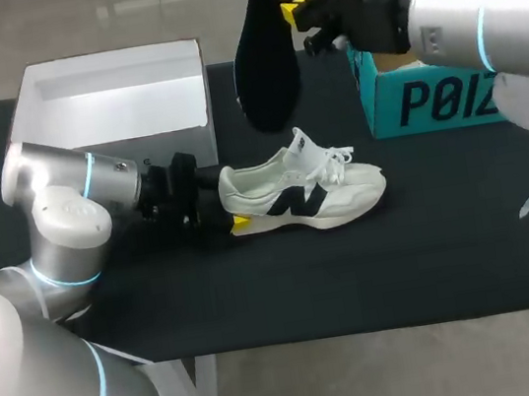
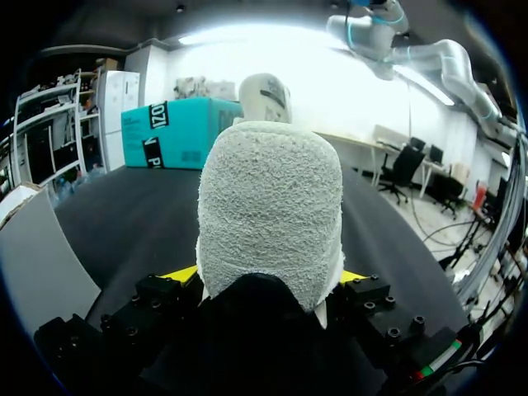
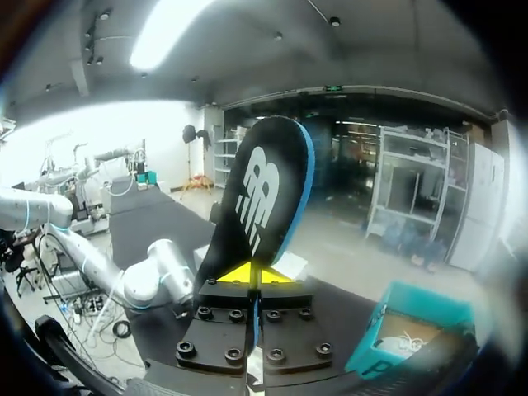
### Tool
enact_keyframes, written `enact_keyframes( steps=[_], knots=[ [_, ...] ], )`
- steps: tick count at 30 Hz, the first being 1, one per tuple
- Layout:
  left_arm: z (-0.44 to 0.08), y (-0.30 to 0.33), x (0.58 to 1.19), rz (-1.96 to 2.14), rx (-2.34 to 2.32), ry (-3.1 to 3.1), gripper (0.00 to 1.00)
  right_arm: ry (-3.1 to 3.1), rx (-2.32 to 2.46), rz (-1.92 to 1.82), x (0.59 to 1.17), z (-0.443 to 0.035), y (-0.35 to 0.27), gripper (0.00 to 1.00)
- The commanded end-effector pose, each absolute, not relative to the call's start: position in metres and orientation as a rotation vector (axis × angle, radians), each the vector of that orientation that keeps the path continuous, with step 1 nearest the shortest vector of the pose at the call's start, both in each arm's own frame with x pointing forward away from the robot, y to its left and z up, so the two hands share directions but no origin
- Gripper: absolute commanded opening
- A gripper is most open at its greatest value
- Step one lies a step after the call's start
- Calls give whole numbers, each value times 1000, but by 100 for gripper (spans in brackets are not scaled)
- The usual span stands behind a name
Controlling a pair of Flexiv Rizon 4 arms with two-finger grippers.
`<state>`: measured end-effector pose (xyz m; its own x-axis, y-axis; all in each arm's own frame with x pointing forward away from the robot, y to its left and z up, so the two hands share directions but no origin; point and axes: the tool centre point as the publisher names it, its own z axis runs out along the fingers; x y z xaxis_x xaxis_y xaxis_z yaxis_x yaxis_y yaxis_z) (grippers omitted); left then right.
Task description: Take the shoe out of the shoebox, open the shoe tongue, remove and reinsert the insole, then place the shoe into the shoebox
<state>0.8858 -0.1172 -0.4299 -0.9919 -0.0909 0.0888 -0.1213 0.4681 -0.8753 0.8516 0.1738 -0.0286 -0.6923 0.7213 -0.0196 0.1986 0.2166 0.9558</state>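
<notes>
White shoebox (image 1: 109, 92) is sitting empty at table's 10 o'clock. Left gripper (image 1: 233, 213) is clamping the heel of the white sneaker (image 1: 309, 194), which is lying mid-table with its long axis 9-to-3 and its toe at 3. Black insole (image 1: 266, 53) is hanging near-vertical at the sneaker's 12 o'clock, pinched in the right gripper (image 1: 295, 11). The collar opening is lying at 6 o'clock from its lower end.

Black table (image 1: 432, 253): white shoe (image 1: 304, 197) centre; shoebox (image 1: 111, 106), teal box (image 1: 429, 99) behind.
</notes>
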Motion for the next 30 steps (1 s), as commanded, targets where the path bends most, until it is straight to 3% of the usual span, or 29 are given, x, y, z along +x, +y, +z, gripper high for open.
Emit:
enact_keyframes(
  steps=[1, 30],
  knots=[
    [-431, -117, 886, 1592, 191, -2665, 0, 2219, 738, 1598, 837, -25, 156, 0],
    [-431, -117, 886, 1592, 191, -2665, 0, 2508, 915, 1219, 774, -6, 122, 0]
  ],
)
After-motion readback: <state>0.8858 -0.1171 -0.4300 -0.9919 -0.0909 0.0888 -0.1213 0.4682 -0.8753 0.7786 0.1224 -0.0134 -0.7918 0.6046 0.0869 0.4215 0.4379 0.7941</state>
